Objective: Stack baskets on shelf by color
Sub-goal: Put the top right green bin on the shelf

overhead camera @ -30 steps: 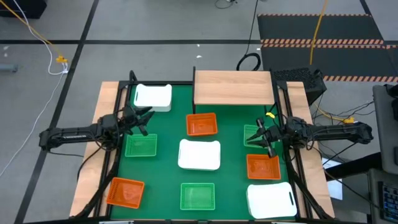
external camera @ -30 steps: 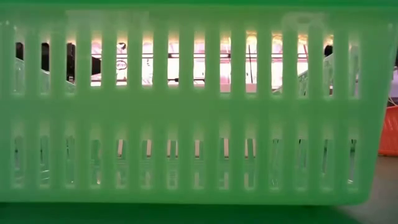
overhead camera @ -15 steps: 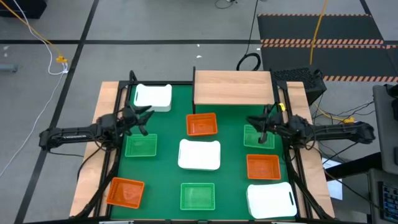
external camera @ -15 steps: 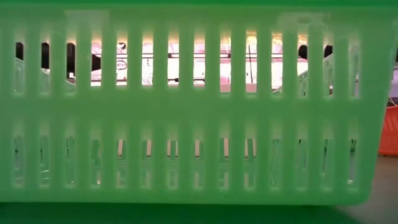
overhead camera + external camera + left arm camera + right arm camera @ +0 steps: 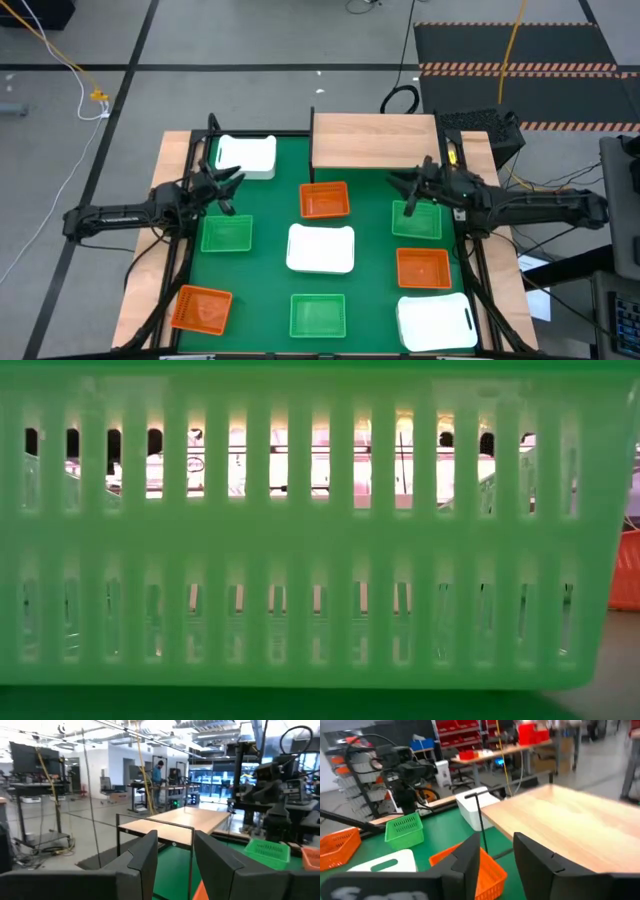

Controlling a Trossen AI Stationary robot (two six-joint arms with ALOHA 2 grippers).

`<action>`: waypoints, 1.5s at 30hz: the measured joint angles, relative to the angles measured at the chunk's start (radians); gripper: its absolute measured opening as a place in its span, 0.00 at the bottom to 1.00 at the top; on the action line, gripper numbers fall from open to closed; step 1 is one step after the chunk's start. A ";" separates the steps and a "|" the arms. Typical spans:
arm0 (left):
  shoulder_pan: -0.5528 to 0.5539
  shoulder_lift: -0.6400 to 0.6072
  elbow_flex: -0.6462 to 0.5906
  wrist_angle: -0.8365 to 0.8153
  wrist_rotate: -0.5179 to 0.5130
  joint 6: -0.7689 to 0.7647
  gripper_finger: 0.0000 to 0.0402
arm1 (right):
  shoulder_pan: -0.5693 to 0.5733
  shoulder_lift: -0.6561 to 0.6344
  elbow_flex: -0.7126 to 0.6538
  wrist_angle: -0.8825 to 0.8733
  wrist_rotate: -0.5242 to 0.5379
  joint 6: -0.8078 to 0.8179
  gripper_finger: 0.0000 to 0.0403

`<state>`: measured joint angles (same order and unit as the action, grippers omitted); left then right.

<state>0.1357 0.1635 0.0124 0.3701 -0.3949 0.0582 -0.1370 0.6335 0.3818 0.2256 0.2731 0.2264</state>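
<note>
Nine baskets lie on the green table in the high view: white [image 5: 246, 155], [image 5: 321, 248], [image 5: 436, 320]; orange-red [image 5: 324, 200], [image 5: 422, 268], [image 5: 202, 308]; green [image 5: 226, 233], [image 5: 417, 220], [image 5: 318, 315]. The wooden shelf [image 5: 375, 140] stands at the far edge with nothing on it. My left gripper [image 5: 230, 188] is open between the far-left white basket and the left green one. My right gripper [image 5: 403, 190] is open above the far edge of the right green basket, facing the shelf [image 5: 570, 820]. Neither gripper holds anything.
The near green basket [image 5: 300, 530] fills the low view and hides most of the table behind it. Black frame bars run along the table's left and right sides. A black box [image 5: 490, 130] sits right of the shelf. Bare green surface shows in front of the shelf.
My right gripper has swung from above the right green basket's near edge toward the table's far edge and a little left, ending over the far edge of the right green basket near the shelf. It has opened wider. No basket has moved.
</note>
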 joint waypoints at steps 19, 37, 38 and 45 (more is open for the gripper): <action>0.001 0.000 0.000 -0.053 0.028 0.022 0.33 | -0.120 0.286 0.494 -0.961 0.020 0.016 0.34; 0.001 0.137 0.000 0.039 0.019 0.095 0.33 | -0.106 0.571 0.408 -1.185 -0.117 -0.091 0.34; 0.001 0.147 0.000 0.050 0.019 0.096 0.33 | -0.106 0.579 0.399 -1.176 -0.117 -0.101 0.34; 0.001 0.212 0.000 0.134 0.019 0.108 0.33 | -0.106 0.612 0.370 -1.120 -0.168 -0.142 0.30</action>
<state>0.1371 0.3755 0.0124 0.5046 -0.3763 0.1664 -0.2428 1.2457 0.7521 -0.8947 0.1047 0.0846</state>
